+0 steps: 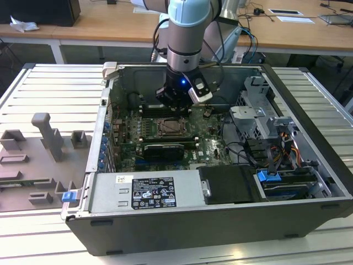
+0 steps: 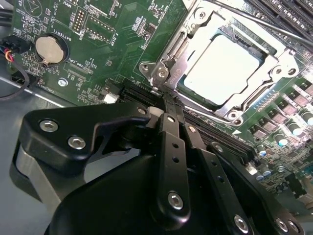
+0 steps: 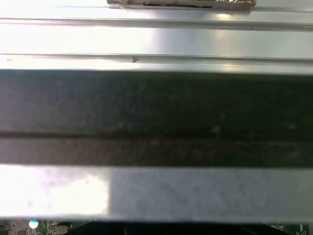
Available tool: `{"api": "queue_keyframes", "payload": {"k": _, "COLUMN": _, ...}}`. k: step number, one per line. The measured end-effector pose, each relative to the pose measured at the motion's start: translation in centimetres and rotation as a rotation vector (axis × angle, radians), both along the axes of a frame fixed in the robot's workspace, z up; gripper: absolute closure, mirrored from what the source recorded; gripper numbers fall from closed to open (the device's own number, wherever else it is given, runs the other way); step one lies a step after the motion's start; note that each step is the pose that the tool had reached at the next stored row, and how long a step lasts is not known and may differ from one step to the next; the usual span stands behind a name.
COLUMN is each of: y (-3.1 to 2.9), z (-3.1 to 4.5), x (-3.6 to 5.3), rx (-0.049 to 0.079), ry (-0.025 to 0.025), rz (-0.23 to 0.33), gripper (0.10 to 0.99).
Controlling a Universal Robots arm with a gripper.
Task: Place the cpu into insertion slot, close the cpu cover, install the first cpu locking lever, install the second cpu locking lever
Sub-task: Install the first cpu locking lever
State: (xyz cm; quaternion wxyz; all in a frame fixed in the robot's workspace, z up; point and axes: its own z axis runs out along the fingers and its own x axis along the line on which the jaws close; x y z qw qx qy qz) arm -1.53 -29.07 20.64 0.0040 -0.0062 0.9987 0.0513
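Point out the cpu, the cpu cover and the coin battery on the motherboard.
cpu [image 2: 226, 67]: second wrist view, middle of its pale metal top.
cpu cover [image 2: 254, 95]: second wrist view, silvery frame edge beside the chip.
coin battery [image 2: 50, 49]: second wrist view, centre of the round cell.

The cpu sits in the insertion slot, cpu cover closed over it.

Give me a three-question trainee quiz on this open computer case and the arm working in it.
1. True or false: the silvery-grey square cpu lies outside the green motherboard.
2. The thin silvery hinged cpu cover is: A lowered over the cpu; B upright; C removed.
3. Which part is the black gripper nearest?
Key: 1 false; 2 A; 3 the cpu cover's corner.
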Motion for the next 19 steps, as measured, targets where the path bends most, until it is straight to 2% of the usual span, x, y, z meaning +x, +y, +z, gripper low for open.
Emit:
{"api": "queue_keyframes", "payload": {"k": 3, "y": 0.01, "z": -0.01, "x": 0.04, "rx": -0.002, "ry": -0.0004, "rz": -0.002, "gripper": 0.98}}
{"api": "queue_keyframes", "payload": {"k": 5, "y": 0.01, "z": -0.12, "x": 0.07, "rx": -0.016, "ry": -0.0001, "rz": -0.005, "gripper": 0.98}}
{"api": "queue_keyframes", "payload": {"k": 10, "y": 0.0, "z": -0.29, "x": 0.09, "rx": -0.032, "ry": 0.0, "rz": -0.008, "gripper": 0.98}}
{"api": "queue_keyframes", "payload": {"k": 13, "y": 0.0, "z": -0.23, "x": 0.09, "rx": -0.033, "ry": -0.0002, "rz": -0.009, "gripper": 0.98}}
{"api": "queue_keyframes", "payload": {"k": 18, "y": 0.0, "z": 0.91, "x": 0.08, "rx": -0.031, "ry": -0.0002, "rz": -0.009, "gripper": 0.98}}
{"api": "queue_keyframes", "payload": {"k": 19, "y": 0.0, "z": 1.35, "x": 0.07, "rx": -0.031, "ry": -0.0002, "rz": -0.009, "gripper": 0.98}}
